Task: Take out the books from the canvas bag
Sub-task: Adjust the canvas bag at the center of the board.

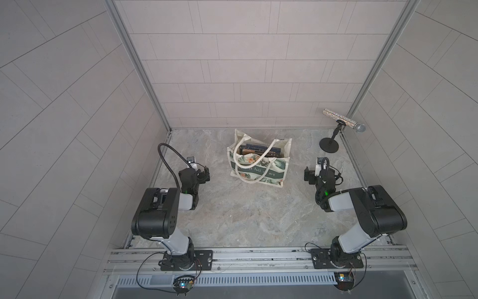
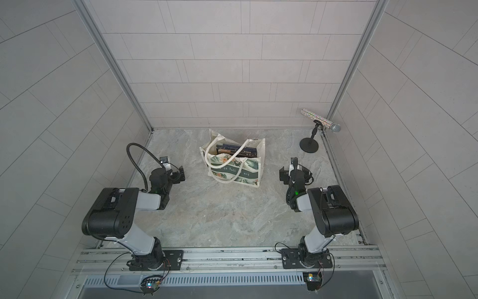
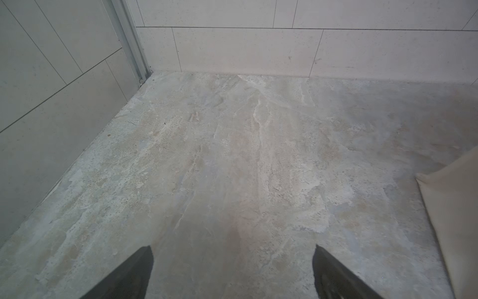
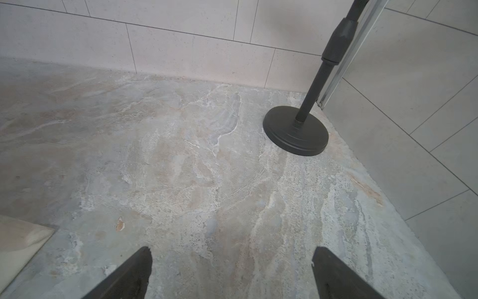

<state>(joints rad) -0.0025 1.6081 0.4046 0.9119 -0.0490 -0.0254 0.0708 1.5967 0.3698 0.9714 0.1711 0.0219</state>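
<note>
The canvas bag (image 1: 258, 168) stands upright on the stone-patterned bench (image 1: 245, 214), toward the back wall. It is between my two arms and touches neither. The books (image 1: 252, 149) are all inside it, on edge, with dark spines showing at the open mouth.

One rope handle (image 1: 266, 151) droops across that mouth, over the books. I judge this the main hazard: reaching in, I could snag the rope or pinch it with a book and lift the whole soft bag. The books sit packed together, so two might come up at once, and the unbraced bag could tip.

A microphone on a stand (image 1: 344, 121) is near my right arm (image 1: 323, 178), and a wide swing could knock it.

My left arm (image 1: 191, 178) and right arm are folded low on either side of the bag, wrists aimed at the back wall. My left jaws and right jaws are spread wide over bare bench, holding nothing.
</note>
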